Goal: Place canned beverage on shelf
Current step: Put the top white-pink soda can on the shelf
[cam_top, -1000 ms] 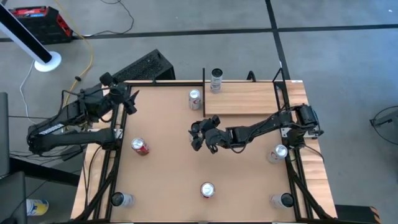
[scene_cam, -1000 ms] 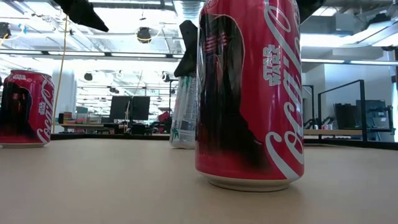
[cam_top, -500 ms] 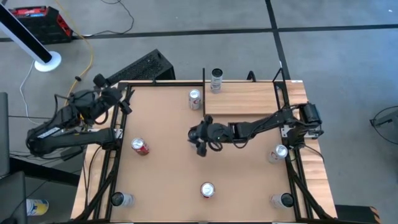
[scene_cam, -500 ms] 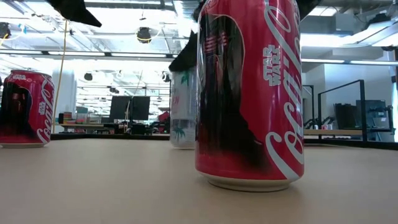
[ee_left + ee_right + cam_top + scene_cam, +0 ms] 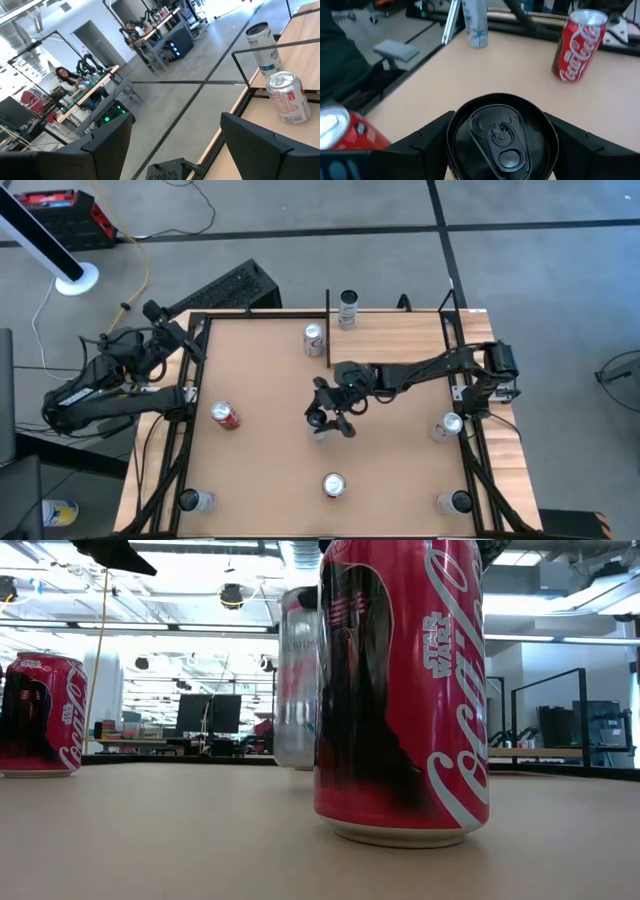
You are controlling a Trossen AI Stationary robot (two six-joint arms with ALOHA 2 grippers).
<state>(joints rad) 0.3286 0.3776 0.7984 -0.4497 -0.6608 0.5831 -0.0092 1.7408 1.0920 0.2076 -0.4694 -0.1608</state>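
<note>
My right gripper point(image 5: 325, 418) is at the table's middle, shut on a pale can with a dark top point(image 5: 500, 135), which also shows in the high view point(image 5: 320, 424) and the low view point(image 5: 297, 680). The shelf point(image 5: 395, 340), a pale wood platform with thin black uprights, stands at the table's far right, beyond the gripper. Another can point(image 5: 347, 308) stands at the shelf's far left corner. My left gripper point(image 5: 180, 150) is open and empty over the table's far left corner point(image 5: 178, 338). My right gripper pinches the can's side wall just below the top rim point(image 5: 454, 131) between its two fingers point(image 5: 427, 139), one on each side. The fingers slant down from the table's far right. The can stands upright in the hold, and its bottom seems a little clear of the table.
A red cola can point(image 5: 333, 485) stands near the front edge, huge in the low view point(image 5: 400, 690). Another red can point(image 5: 225, 416) stands at the left and a red-and-white one point(image 5: 313, 340) left of the shelf. More cans point(image 5: 447, 426) stand along the right rail and at the near corners.
My right gripper has gone toward the table's near edge with the can and has turned about. The can, tilted before, now stands upright and is nearer the low camera and higher. My left gripper has drawn back toward the table's left edge.
</note>
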